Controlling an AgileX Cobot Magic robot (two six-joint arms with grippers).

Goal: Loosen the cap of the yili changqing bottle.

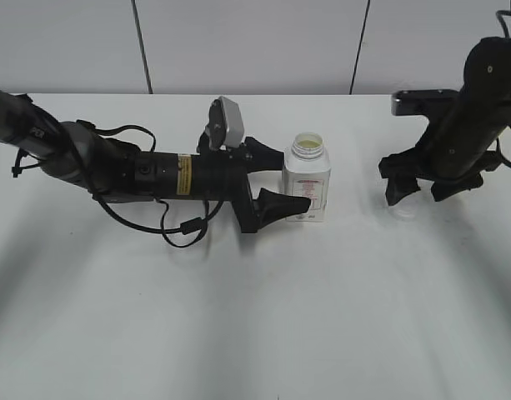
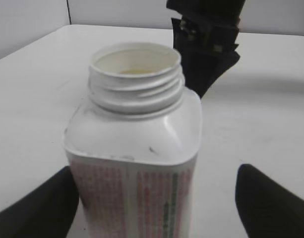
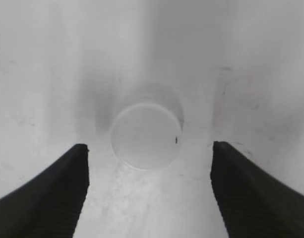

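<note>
The yili changqing bottle [image 1: 307, 187] stands upright on the white table [image 1: 322, 317], its threaded neck open with no cap on it; it fills the left wrist view [image 2: 137, 148]. My left gripper [image 1: 295, 179] is open with a finger on either side of the bottle's body [image 2: 154, 208]; one finger is close against it and the other is apart. The white cap [image 1: 403, 207] lies on the table to the right. My right gripper [image 1: 422, 193] is open just above it, and the cap sits free between the fingers [image 3: 146, 135], [image 3: 147, 188].
The left arm lies low across the table from the left, with loose cables [image 1: 176, 229] beside it. The right arm [image 1: 476, 100] comes down from the upper right. A grey panelled wall [image 1: 238, 42] runs behind the table's far edge.
</note>
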